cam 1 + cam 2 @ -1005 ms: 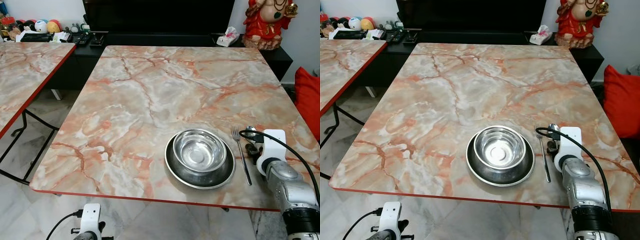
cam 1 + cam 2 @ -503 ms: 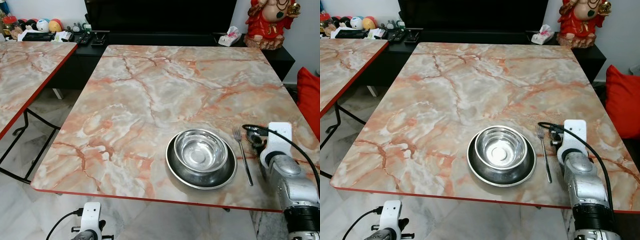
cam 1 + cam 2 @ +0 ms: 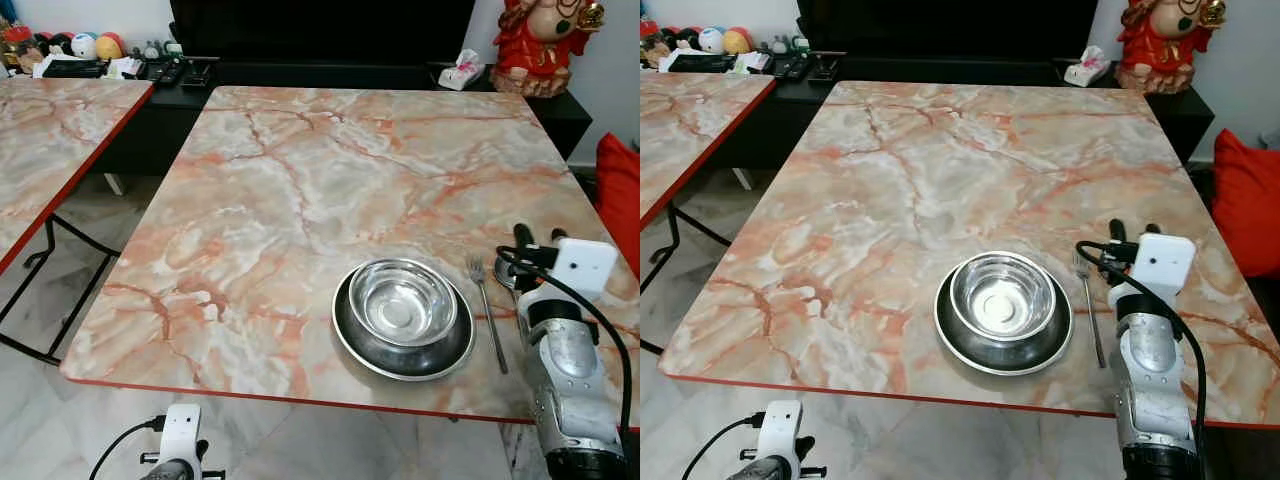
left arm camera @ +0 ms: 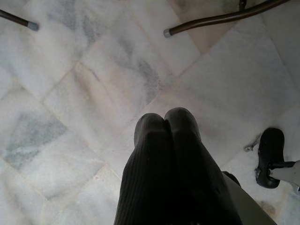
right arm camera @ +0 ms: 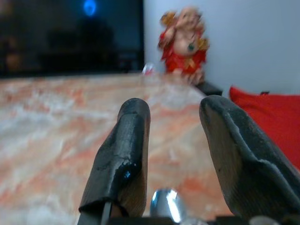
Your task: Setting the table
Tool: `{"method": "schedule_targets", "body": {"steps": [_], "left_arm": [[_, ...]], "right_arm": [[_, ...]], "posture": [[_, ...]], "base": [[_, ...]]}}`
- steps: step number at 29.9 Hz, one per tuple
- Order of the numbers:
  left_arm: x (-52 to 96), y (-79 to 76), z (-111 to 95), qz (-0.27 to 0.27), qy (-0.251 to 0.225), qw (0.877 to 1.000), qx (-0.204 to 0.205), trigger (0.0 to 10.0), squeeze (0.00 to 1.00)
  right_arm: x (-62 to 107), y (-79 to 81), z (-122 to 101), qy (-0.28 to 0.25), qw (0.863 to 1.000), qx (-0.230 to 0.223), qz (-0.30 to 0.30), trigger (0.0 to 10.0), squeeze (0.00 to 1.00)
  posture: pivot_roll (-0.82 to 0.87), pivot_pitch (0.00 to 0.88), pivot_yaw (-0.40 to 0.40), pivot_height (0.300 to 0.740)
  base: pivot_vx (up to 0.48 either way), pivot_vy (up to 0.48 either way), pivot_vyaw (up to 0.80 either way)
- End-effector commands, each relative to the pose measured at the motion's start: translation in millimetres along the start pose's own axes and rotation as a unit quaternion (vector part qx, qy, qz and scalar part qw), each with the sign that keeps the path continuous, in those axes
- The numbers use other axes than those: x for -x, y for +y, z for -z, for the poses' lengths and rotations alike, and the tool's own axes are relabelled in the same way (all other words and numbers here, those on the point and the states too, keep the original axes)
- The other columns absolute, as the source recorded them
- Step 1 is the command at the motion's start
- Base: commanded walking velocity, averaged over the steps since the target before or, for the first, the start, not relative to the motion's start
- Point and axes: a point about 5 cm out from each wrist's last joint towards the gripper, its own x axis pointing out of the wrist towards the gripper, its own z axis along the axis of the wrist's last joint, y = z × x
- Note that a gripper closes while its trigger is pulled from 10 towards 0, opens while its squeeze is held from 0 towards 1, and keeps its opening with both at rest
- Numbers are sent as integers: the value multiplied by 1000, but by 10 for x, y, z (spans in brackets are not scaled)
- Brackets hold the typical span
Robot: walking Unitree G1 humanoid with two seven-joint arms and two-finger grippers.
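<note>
A steel bowl (image 3: 399, 298) sits inside a steel plate (image 3: 400, 362) near the front right of the marble table (image 3: 300, 190). A fork (image 3: 487, 312) lies just right of the plate, tines pointing away from me. My right gripper (image 3: 537, 237) hovers right of the fork, tilted up, fingers open and holding nothing. In the right wrist view a spoon's bowl (image 5: 166, 204) lies on the table below the open fingers (image 5: 124, 154). My left gripper (image 4: 166, 119) hangs shut over the floor, below the table's front edge.
A second marble table (image 3: 50, 140) stands to the left, with a gap of floor between. Behind is a black cabinet (image 3: 300, 75) with a tissue box (image 3: 457, 73) and a red statue (image 3: 540, 45). A red cushion (image 3: 620, 190) lies at the right.
My right gripper has lifted off the table and tilted upward, so both fingertips now show above the wrist. The spoon stays on the table. Bowl, plate and fork have not moved.
</note>
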Motion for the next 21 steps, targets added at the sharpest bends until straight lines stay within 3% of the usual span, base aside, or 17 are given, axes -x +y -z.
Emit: {"method": "schedule_targets", "body": {"steps": [1, 3, 21], "left_arm": [[28, 49, 123, -9, 20, 1000, -2, 10000, 0], [32, 56, 135, -12, 21, 1000, 1, 10000, 0], [21, 69, 81, -15, 13, 1000, 8, 10000, 0]], "right_arm": [[15, -38, -54, -17, 1000, -5, 11, 10000, 0], [15, -38, -52, -18, 1000, -7, 13, 10000, 0], [-65, 132, -122, -39, 999, -28, -2, 10000, 0]], "posture": [[30, 0, 9, 740], [30, 0, 7, 740], [51, 22, 4, 740]], "base": [[0, 0, 0], [0, 0, 0], [0, 478, 0]]}}
